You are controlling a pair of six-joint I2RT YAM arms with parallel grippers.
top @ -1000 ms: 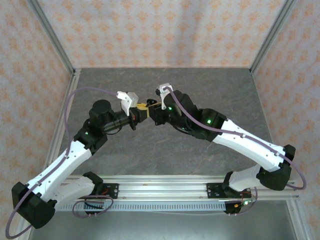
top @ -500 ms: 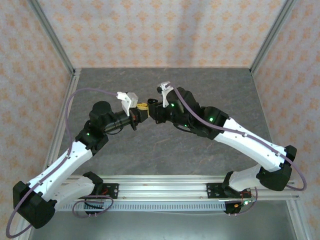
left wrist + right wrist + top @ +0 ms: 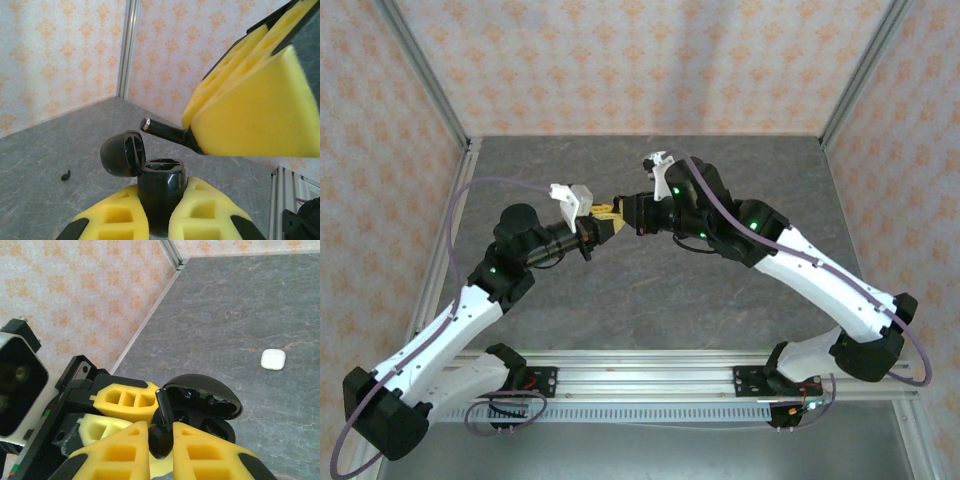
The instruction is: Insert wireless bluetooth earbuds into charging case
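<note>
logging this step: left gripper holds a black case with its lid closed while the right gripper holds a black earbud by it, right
Not closed: the left wrist view shows the lid swung open. The rest holds: the left gripper holds the black case and the right gripper holds a black earbud by it.

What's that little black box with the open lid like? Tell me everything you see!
The black case is small, rounded and shiny, like smooth plastic. Its lid is hinged open and tipped to one side, showing dark hollows inside. It stands upright, off the table, pinched at its lower part in the left gripper, whose yellow foam fingers press both sides. A black earbud in the right gripper hangs just above its opening.
</note>
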